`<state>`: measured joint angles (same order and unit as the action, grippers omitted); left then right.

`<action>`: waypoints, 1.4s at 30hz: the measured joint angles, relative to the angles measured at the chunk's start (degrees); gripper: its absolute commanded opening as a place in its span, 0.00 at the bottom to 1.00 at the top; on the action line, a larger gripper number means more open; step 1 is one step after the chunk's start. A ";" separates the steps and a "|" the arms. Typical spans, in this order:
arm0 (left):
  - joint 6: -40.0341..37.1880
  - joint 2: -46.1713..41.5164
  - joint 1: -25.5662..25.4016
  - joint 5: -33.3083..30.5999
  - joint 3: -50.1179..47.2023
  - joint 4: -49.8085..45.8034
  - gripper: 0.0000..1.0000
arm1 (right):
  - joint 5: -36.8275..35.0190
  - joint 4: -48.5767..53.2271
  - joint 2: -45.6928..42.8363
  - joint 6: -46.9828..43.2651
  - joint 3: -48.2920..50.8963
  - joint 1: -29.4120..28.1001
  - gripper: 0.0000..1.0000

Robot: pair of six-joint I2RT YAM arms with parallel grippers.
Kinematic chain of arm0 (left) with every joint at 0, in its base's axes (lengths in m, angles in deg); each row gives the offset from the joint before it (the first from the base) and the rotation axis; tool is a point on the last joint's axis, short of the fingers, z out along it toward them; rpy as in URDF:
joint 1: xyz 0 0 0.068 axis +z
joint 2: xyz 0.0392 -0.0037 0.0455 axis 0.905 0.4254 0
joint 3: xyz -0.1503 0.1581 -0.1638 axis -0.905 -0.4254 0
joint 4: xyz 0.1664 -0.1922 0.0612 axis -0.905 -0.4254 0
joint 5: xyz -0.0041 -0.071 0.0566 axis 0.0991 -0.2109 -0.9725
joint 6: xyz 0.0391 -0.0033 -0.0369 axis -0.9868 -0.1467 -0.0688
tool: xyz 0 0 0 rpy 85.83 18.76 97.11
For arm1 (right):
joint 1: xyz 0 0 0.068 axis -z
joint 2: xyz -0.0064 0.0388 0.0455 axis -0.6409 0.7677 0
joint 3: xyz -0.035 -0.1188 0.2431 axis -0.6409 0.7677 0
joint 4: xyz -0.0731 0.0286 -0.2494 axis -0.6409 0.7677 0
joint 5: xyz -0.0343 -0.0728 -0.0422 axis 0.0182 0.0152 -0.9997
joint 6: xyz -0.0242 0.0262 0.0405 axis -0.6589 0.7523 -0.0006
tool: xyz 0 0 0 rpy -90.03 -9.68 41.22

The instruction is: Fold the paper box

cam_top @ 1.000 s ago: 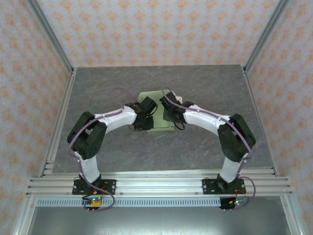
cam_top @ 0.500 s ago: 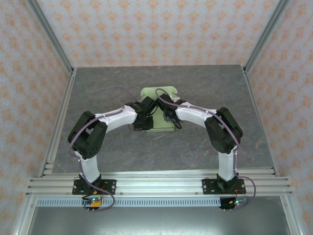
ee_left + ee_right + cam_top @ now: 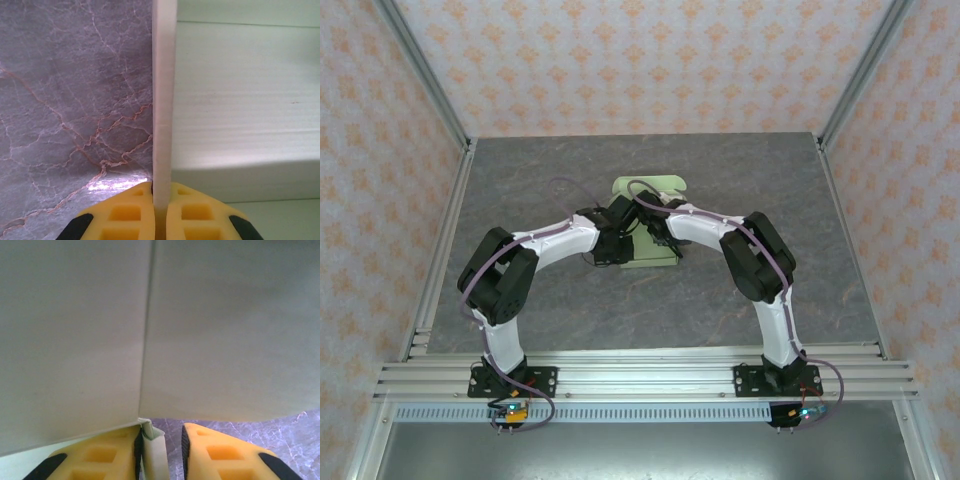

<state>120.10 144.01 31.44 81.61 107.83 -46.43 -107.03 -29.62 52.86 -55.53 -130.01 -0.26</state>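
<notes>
left gripper [image 3: 160, 196] pinched on an upright wall [image 3: 164, 100] of the paper box [image 3: 658, 186], right gripper [image 3: 160, 440] narrowly parted around its tab [image 3: 153, 452], seemingly unclamped, box nearer table's [image 3: 770, 200] far edge

Grey marble tbl [image 3: 520, 180], patterned walls [image 3: 640, 60]

grey marbled table [image 3: 520, 190], orange-patterned walls [image 3: 640, 60]

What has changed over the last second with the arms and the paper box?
The right arm swung its elbow in toward the centre, carrying the right gripper leftward over the paper box, whose far flap now shows farther right. Its jaws stand apart with a card flap between them. The left arm and left gripper, shut on an upright wall of the box, stayed put.
</notes>
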 measured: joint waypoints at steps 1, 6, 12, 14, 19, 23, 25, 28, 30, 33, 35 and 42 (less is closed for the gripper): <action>0.00 0.00 0.00 0.00 0.07 0.00 0.09 | -0.04 0.22 0.00 0.24 0.00 -0.07 0.32; 0.00 0.00 -0.20 -0.11 0.57 -1.01 0.08 | 0.94 4.44 -0.02 0.61 -0.52 -0.42 0.33; -0.02 0.00 -0.39 0.04 0.92 -2.49 0.05 | 2.54 9.14 -0.02 2.21 -0.74 -0.87 0.32; 0.00 0.00 -0.39 0.11 0.92 -2.56 0.05 | 2.69 9.62 0.00 2.58 -0.87 -0.90 0.32; -0.02 0.00 -0.37 0.22 1.16 -3.37 0.05 | 3.50 11.13 0.37 3.15 -1.81 -0.98 0.35; -0.02 0.00 -0.37 0.11 1.68 -4.72 0.05 | 5.03 12.07 0.39 3.67 -2.25 -1.05 0.36; -0.02 0.00 -0.37 -0.02 1.90 -5.35 0.05 | 6.01 12.44 0.37 3.91 -2.38 -1.07 0.36; 0.00 0.00 -0.37 -0.07 2.34 -6.43 0.05 | 7.10 12.68 0.35 4.37 -2.47 -1.09 0.35; -0.02 0.02 -0.37 -0.15 2.58 -6.88 0.05 | 7.78 12.68 0.26 4.74 -2.47 -1.09 0.32; -0.02 0.02 -0.37 -0.13 2.97 -7.48 0.05 | 9.55 12.39 0.04 5.53 -2.36 -1.09 0.09; 0.02 0.02 -0.37 0.13 3.41 -7.91 0.05 | 9.90 11.80 -0.39 6.34 -2.01 -1.09 0.01; 0.17 0.02 -0.44 0.20 3.63 -8.39 0.05 | 9.84 11.39 -0.59 6.38 -1.70 -1.09 0.00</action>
<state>120.27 144.03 31.00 81.81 111.46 -54.82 -97.20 -18.23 52.27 -49.15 -131.71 -1.36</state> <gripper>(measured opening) 0.075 0.091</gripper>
